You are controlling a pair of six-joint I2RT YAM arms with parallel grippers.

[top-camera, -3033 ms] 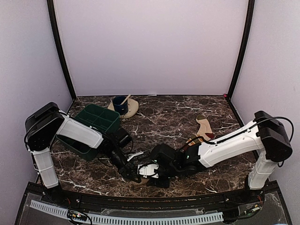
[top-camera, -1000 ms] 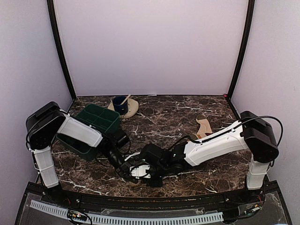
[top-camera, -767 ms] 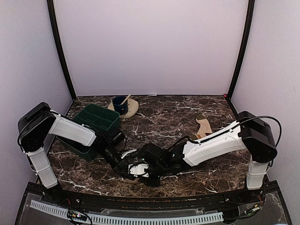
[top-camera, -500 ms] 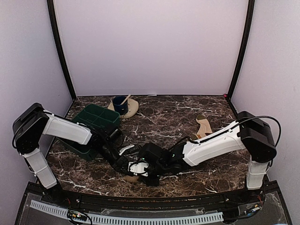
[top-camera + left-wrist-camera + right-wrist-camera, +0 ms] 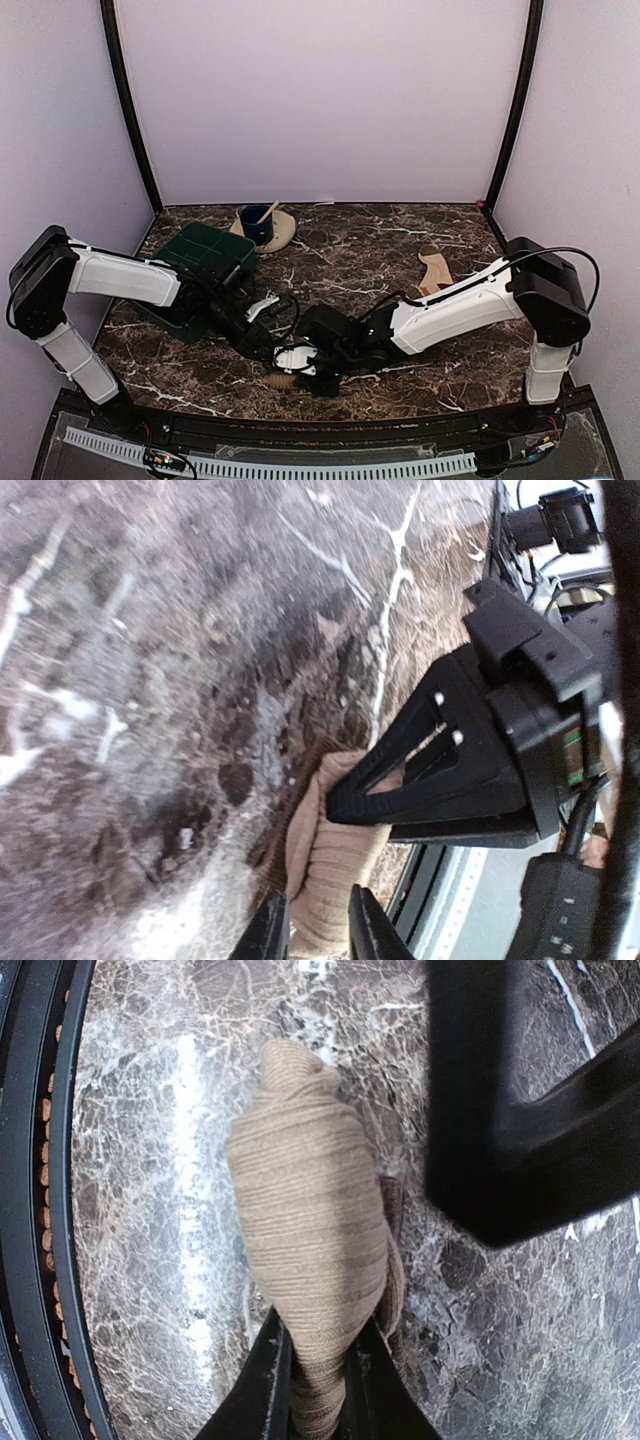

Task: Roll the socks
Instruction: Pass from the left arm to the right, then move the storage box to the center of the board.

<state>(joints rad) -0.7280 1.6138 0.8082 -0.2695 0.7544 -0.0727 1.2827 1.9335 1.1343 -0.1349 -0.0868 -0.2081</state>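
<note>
A rolled tan sock [image 5: 305,1220] with a brown edge under it lies on the marble near the table's front edge; the top view shows this sock roll [image 5: 280,381] there too. My right gripper [image 5: 317,1395] is shut on one end of the roll. My left gripper [image 5: 315,935] is open, its fingers off the sock [image 5: 335,865], above and beside the roll. The two grippers meet at the roll, the left gripper [image 5: 272,345] from the left and the right gripper [image 5: 297,368] from the right. A second sock [image 5: 435,268] lies flat at mid-right.
A green tray [image 5: 205,255] stands behind the left arm. A blue cup [image 5: 257,224] with a stick in it sits on a tan dish at the back. The black front rail [image 5: 40,1210] runs close to the roll.
My left gripper has moved clear of the roll, and the left arm has stretched out lower and further left. The right gripper has stayed shut on the sock, hardly moving.
</note>
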